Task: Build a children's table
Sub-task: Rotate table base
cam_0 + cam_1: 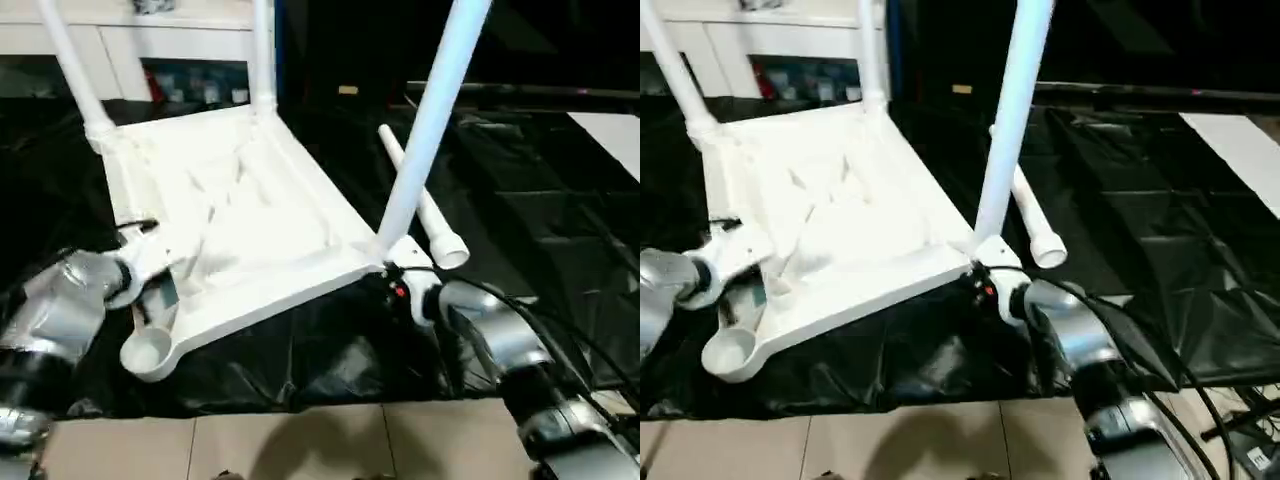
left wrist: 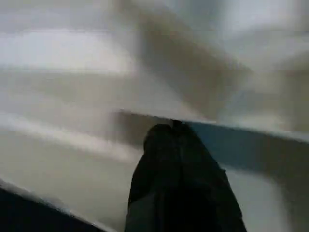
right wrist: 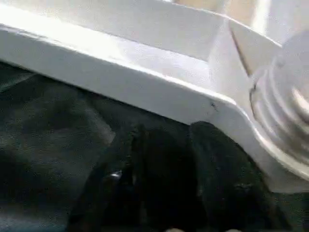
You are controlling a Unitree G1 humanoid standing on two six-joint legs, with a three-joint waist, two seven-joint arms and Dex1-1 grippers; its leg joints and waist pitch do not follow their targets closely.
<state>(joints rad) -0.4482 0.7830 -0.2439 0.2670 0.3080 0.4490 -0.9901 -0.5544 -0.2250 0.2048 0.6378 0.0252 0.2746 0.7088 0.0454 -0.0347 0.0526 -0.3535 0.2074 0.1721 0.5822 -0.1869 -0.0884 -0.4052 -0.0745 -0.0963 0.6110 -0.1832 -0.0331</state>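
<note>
Black cloth (image 1: 560, 250) covers the big table. On it, centre-left, the children's table (image 1: 240, 210) lies upside down with three legs up; a loose leg (image 1: 425, 210) lies right. Left gripper (image 2: 176, 140) is pressed together at its underside. Right gripper (image 3: 161, 145) sits near the corner, state unclear.

A large table draped in crinkled, glossy black plastic sheeting (image 1: 560, 210) took up most of the room in front of me, the sheeting hanging in folds over its near edge. Below that edge lay a floor of pale beige tiles (image 1: 300, 445) with thin grout lines. Beyond the far left corner stood a white cabinet with glass doors (image 1: 190, 60), small red and blue items dimly visible behind the glass. Near the far right edge a flat white sheet (image 1: 1240, 150) lay on the black covering. Black cables (image 1: 1230, 410) trailed by the near right corner.
</note>
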